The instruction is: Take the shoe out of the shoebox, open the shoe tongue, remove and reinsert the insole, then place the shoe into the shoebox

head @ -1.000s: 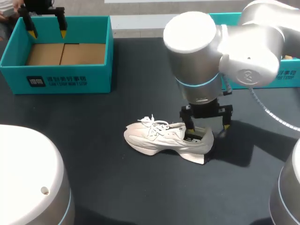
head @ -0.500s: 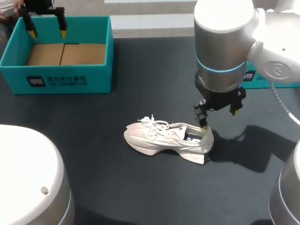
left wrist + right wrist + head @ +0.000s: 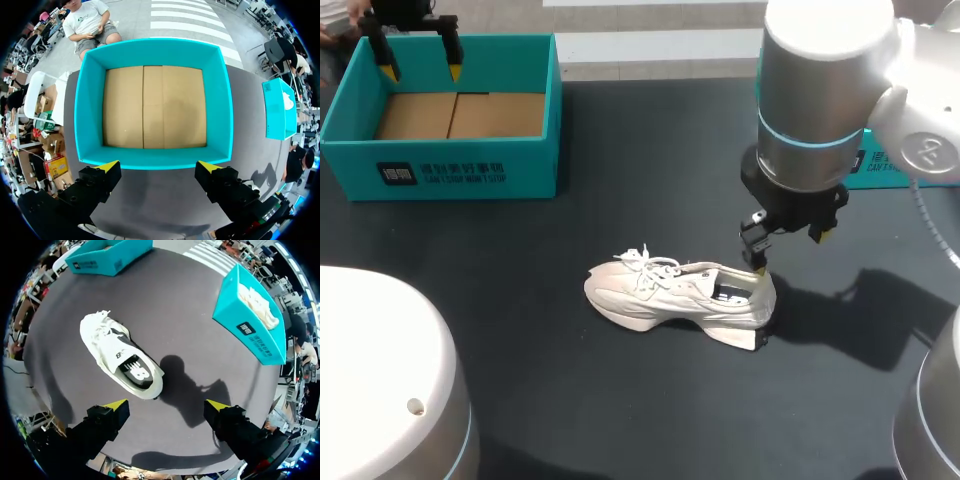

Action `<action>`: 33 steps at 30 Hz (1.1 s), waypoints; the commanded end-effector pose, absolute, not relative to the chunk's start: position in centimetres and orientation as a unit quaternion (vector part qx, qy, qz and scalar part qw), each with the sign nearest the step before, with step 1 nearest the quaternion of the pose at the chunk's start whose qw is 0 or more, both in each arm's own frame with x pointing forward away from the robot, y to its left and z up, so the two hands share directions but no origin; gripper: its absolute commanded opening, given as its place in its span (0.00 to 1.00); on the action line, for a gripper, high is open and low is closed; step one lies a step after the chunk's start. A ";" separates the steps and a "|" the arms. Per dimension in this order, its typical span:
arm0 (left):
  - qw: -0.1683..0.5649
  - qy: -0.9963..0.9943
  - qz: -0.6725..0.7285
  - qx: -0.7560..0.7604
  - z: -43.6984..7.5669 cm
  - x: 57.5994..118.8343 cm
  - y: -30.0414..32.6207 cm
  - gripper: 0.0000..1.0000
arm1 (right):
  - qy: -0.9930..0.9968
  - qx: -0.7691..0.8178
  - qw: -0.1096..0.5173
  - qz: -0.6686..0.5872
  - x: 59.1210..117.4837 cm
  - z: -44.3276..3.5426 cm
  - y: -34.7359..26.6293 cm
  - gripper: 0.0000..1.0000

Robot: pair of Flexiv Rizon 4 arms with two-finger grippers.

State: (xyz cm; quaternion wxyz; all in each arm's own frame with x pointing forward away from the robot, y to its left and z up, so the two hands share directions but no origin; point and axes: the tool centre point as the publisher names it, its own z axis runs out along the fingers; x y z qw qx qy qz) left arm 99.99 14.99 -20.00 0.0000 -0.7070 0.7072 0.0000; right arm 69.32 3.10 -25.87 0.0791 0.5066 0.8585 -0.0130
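Note:
A white laced shoe (image 3: 675, 297) lies on the dark table, toe toward my left, its dark insole showing at the heel opening; the right wrist view looks down on this shoe (image 3: 121, 358) ahead of the fingers. My right gripper (image 3: 789, 250) hangs open just above the heel, holding nothing, and its yellow tips (image 3: 167, 404) stand wide apart. At the far left is the teal shoebox (image 3: 350, 105), empty with a brown cardboard floor. My left gripper (image 3: 420, 72) hovers open over its far end, and the left wrist view looks straight down into the shoebox (image 3: 91, 105) past the gripper (image 3: 157, 165).
A second teal box (image 3: 892, 167) sits at the far right, partly behind my right arm; in the right wrist view this box (image 3: 251, 325) holds something pale. Dark tabletop (image 3: 620, 200) spreads between the shoebox and the shoe.
My right gripper has risen from above the shoe's heel opening and shifted right, now hanging above the heel. The shoe and the left arm stayed put.

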 end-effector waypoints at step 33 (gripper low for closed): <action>0.000 0.707 0.000 -0.707 -20.0 100.0 15.0 1.00 | 0.983 -0.154 0.093 0.033 67.1 -26.8 1.5 1.00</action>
